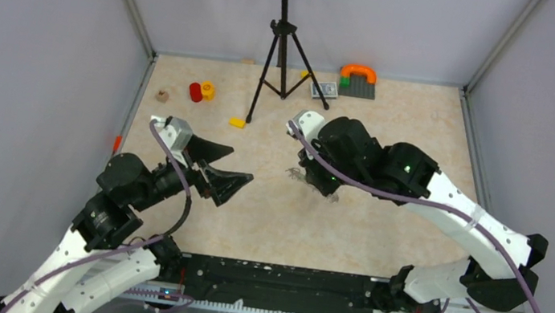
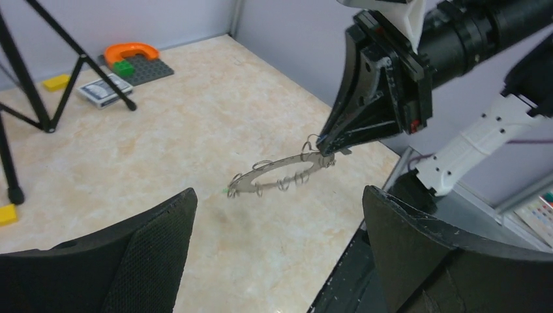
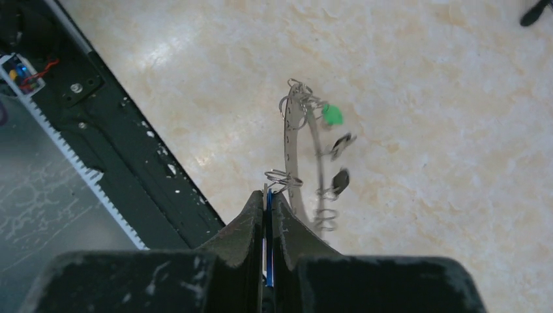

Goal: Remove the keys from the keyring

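The keyring (image 3: 289,140), a flat grey ring, hangs in the air above the table, also seen in the left wrist view (image 2: 280,171) and from above (image 1: 297,177). Small wire rings along it carry keys: a green-tagged one (image 3: 332,115) and two black-headed ones (image 3: 340,145). My right gripper (image 3: 268,195) is shut on a blue-tagged key (image 3: 268,228) whose wire ring joins the keyring; this same gripper (image 2: 324,145) holds the ring up by its right end. My left gripper (image 2: 278,195) stands wide open just short of the ring, nothing between its fingers (image 1: 228,168).
A black tripod (image 1: 276,51) stands at the back centre. To its right lie a card deck (image 1: 324,90) and a grey plate with an orange arch (image 1: 358,80). A red cylinder (image 1: 196,92) and yellow block (image 1: 237,123) sit back left. A black rail (image 1: 281,286) runs along the near edge.
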Action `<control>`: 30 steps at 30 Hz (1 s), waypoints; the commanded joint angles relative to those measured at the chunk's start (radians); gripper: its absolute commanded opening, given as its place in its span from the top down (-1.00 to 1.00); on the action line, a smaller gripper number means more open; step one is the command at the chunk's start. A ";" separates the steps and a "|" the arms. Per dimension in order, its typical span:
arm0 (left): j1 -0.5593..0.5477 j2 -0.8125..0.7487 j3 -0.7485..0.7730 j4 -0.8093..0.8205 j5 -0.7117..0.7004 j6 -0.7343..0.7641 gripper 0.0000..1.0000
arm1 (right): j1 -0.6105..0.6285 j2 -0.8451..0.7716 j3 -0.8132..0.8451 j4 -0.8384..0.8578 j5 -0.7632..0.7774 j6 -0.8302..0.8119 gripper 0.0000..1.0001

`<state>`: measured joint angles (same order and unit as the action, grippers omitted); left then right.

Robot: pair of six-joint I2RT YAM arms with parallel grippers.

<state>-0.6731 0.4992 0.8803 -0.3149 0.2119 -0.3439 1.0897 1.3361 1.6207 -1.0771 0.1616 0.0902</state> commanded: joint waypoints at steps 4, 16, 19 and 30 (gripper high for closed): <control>0.000 -0.034 -0.012 0.117 0.270 0.034 -0.92 | 0.002 -0.027 0.089 0.003 -0.255 -0.114 1.00; 0.000 -0.012 -0.056 0.210 0.449 0.002 -0.93 | 0.036 0.004 0.190 0.002 -0.413 -0.222 1.00; 0.000 0.000 -0.061 0.225 0.454 -0.001 -0.92 | 0.037 0.014 0.205 0.008 -0.452 -0.254 1.00; -0.001 0.025 -0.086 0.272 0.463 -0.022 -0.89 | 0.036 0.061 0.270 -0.026 -0.470 -0.329 1.00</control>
<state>-0.6731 0.5163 0.8185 -0.1215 0.6579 -0.3428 1.1172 1.3983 1.8336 -1.1286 -0.2855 -0.1993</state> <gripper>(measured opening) 0.948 0.020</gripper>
